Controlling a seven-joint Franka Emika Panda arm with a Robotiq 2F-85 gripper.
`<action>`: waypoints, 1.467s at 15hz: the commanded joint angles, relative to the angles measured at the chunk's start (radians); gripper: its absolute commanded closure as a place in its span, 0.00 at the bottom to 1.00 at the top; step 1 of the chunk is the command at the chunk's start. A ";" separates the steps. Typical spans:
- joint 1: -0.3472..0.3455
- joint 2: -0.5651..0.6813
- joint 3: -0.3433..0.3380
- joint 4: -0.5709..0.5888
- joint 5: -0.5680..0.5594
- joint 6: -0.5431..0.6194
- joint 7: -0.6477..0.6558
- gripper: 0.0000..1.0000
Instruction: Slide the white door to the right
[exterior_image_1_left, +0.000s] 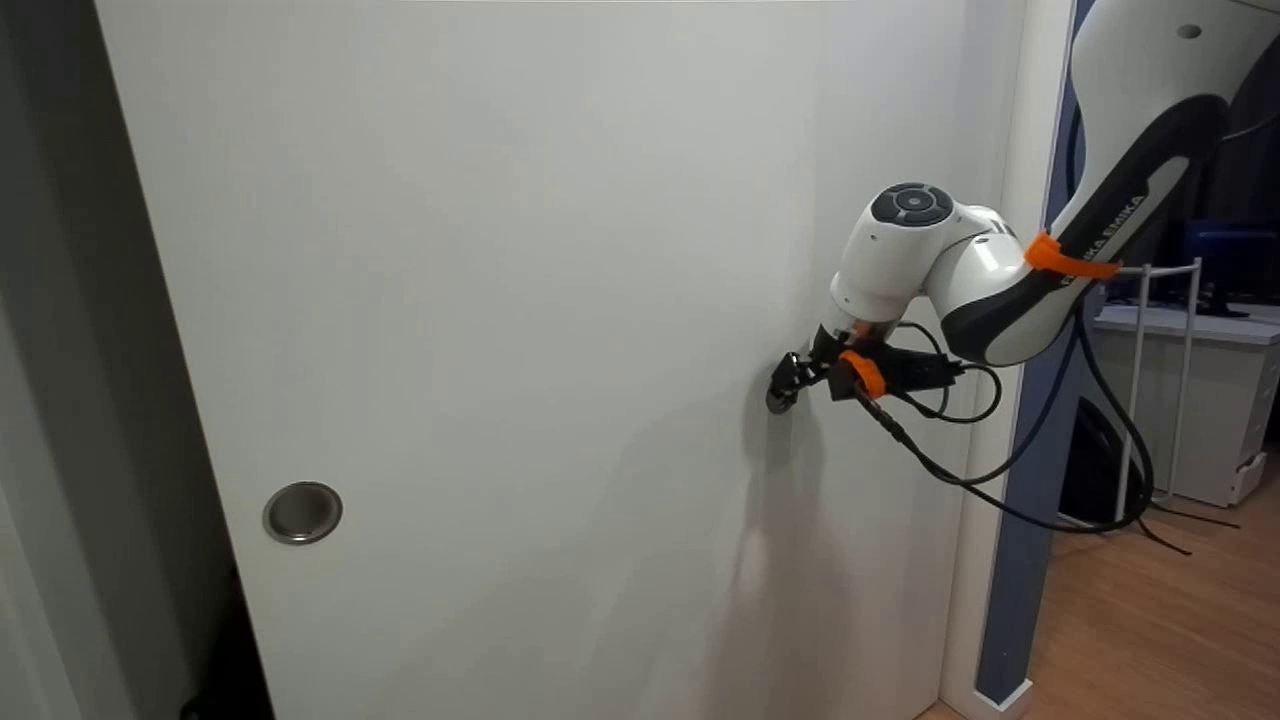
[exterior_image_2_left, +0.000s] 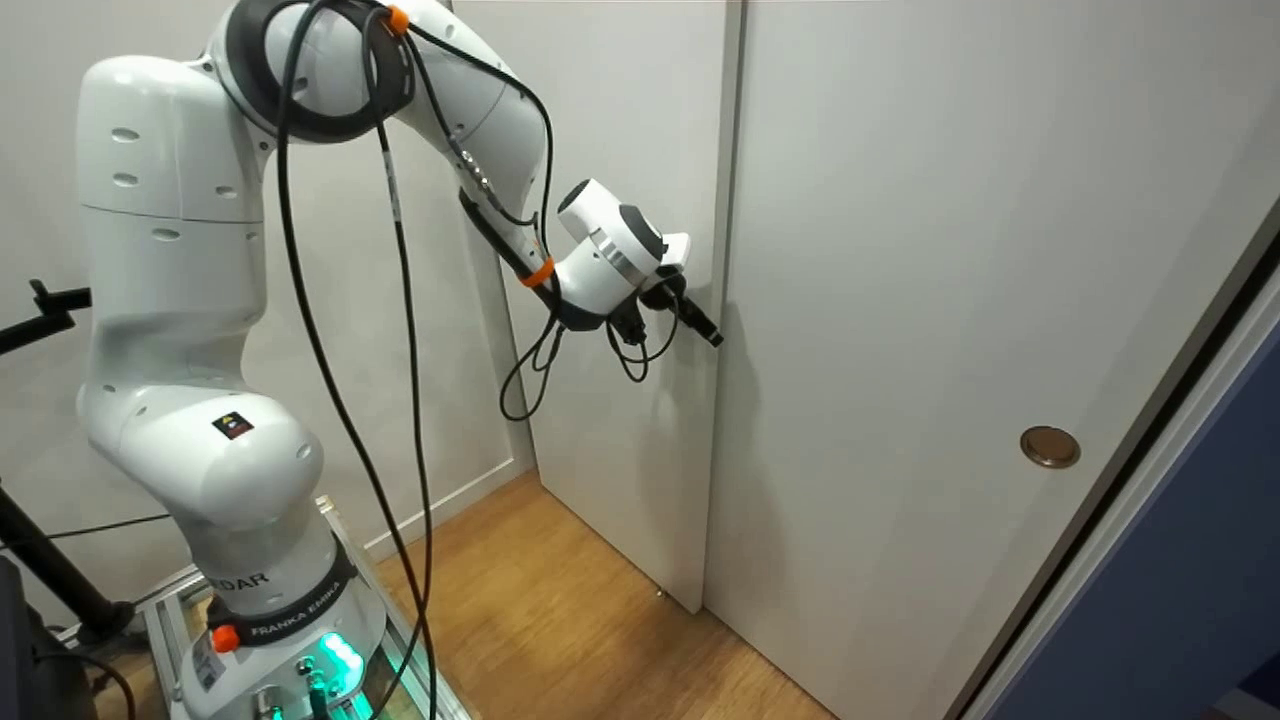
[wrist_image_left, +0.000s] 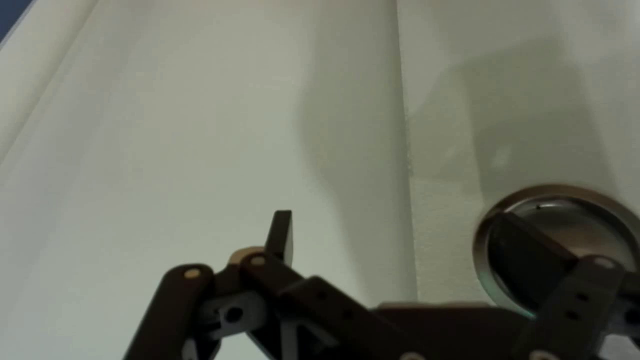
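The white door (exterior_image_1_left: 520, 300) is a tall flat panel with a round pull (exterior_image_1_left: 303, 512) near its left edge. In an exterior view the white door (exterior_image_2_left: 610, 440) overlaps the panel beside it. In the wrist view, the white door (wrist_image_left: 450, 240) shows a second round pull (wrist_image_left: 595, 225) close to its vertical edge. My gripper (wrist_image_left: 394, 217) is open, its fingers wide apart. One finger reaches into that pull; the other stands over the neighbouring panel. In both exterior views the gripper (exterior_image_1_left: 800, 378) (exterior_image_2_left: 708, 330) is at the door's right edge, largely hiding this pull.
Another white panel (exterior_image_2_left: 900, 250) lies slightly behind, with a single pull (exterior_image_2_left: 1050, 447). A white frame and blue wall (exterior_image_2_left: 1150, 580) bound it on the right. A dark opening (exterior_image_1_left: 130, 250) lies left of the door. Loose cables (exterior_image_1_left: 1000, 500) hang from the arm. A white desk (exterior_image_1_left: 1170, 400) stands beyond.
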 joint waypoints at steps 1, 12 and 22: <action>-0.039 -0.035 -0.088 -0.007 -0.045 -0.001 0.045 0.00; -0.120 0.023 -0.282 0.035 -0.020 0.088 0.025 0.00; -0.229 -0.025 -0.142 -0.069 0.099 0.146 -0.266 0.00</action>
